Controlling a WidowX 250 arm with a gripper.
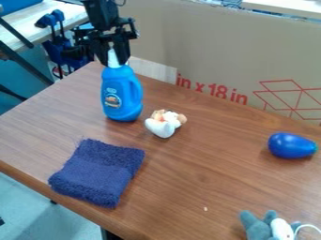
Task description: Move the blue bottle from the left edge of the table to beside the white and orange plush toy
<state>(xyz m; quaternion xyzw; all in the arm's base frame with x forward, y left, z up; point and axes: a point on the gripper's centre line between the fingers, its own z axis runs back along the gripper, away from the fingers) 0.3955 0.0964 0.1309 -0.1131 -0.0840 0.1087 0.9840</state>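
At the upper left, the gripper (113,59) hangs down with its fingers closed on either side of the white cap (113,58) of a blue bottle (121,93). This bottle is upright near the table's back left edge, its handle on the right and a label on its front. Just to its right lies a small white and tan toy (165,123). A folded dark blue cloth (98,171) lies in front of the bottle, toward the left front edge.
A blue egg-shaped object (292,145) lies at the right of the wooden table (188,173). A grey and white plush toy (268,227) is at the lower right corner. Behind the table stands a cardboard panel (207,51) with red print.
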